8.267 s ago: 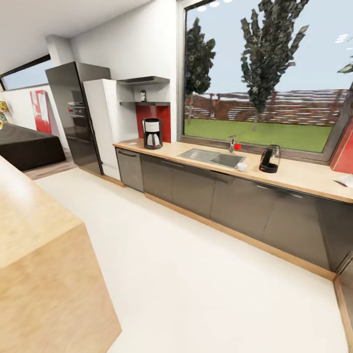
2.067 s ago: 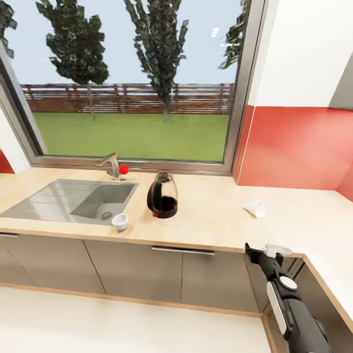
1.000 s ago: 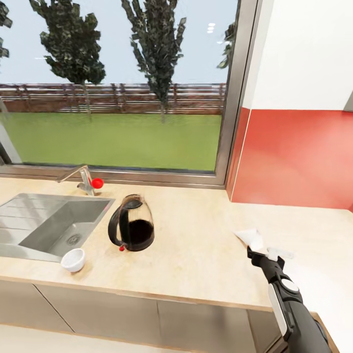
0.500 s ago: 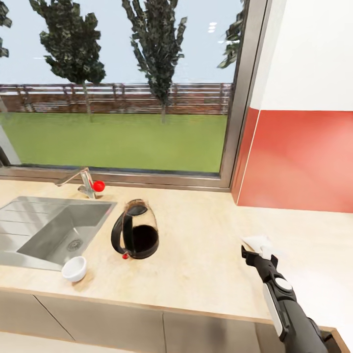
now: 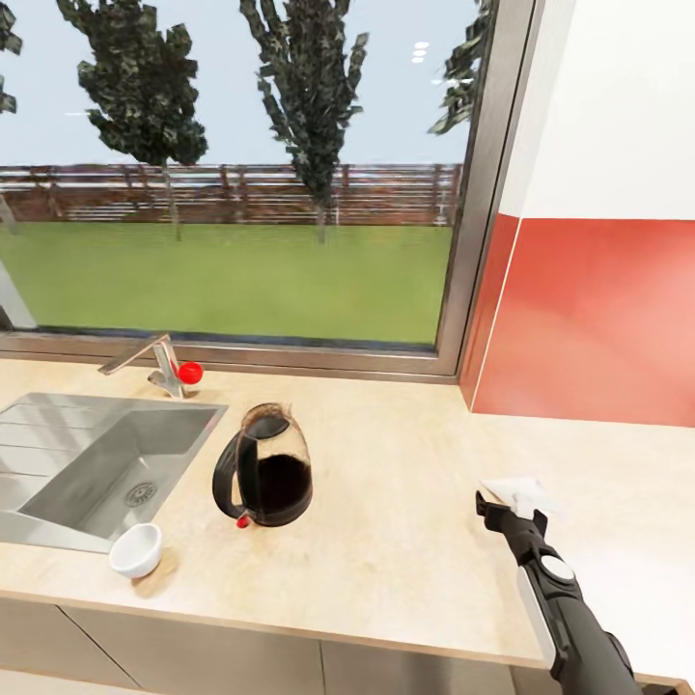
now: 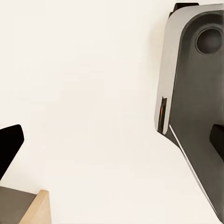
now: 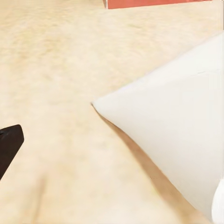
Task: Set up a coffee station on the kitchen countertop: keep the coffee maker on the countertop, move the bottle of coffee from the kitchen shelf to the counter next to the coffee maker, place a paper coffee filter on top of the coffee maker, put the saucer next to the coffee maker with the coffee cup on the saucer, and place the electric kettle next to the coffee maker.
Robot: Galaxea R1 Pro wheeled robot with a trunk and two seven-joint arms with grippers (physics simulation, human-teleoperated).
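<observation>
Matt light wood-grain countertop (image 5: 405, 541), brushed steel sink (image 5: 58, 454), clear glass kettle (image 5: 265, 478) with black plastic handle, white paper filter (image 5: 521, 490).

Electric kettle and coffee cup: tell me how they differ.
The electric kettle is clear glass with black handle and base; the coffee cup is plain white. The kettle is much taller and wider. The kettle stands right of the sink; the cup sits nearer the counter's front edge. Both stand upright on the kitchen countertop.

Home kitchen — steel sink (image 5: 92, 454), wood-grain countertop (image 5: 405, 541), garden window (image 5: 241, 174)
</observation>
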